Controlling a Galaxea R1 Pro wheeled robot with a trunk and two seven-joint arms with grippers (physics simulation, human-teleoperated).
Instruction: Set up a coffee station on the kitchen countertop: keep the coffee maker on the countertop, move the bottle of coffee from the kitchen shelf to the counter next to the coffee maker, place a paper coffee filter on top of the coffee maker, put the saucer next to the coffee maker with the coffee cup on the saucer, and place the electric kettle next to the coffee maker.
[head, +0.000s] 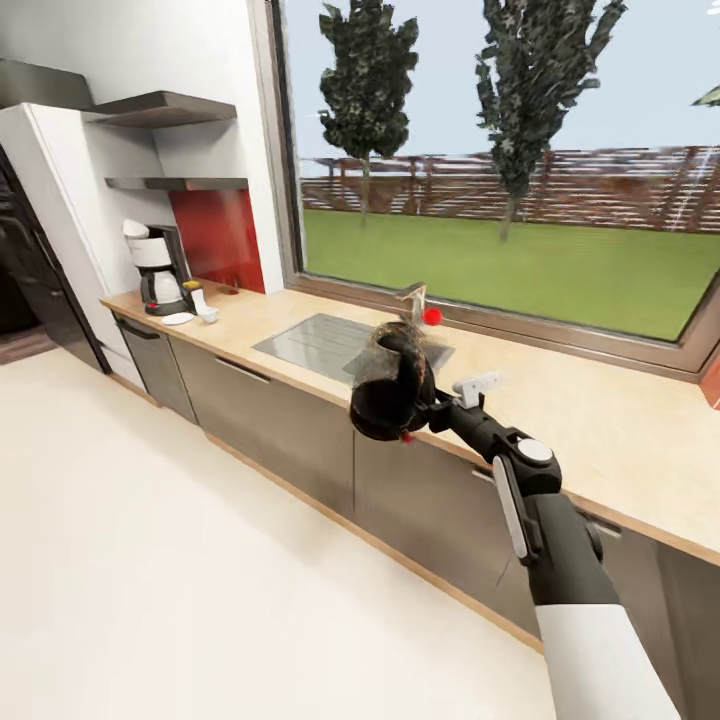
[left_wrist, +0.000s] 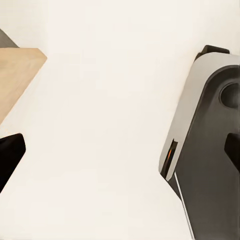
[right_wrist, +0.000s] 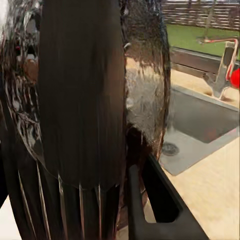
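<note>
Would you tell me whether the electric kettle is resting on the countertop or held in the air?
In the air: the right gripper holds the electric kettle before the cabinets.
</note>
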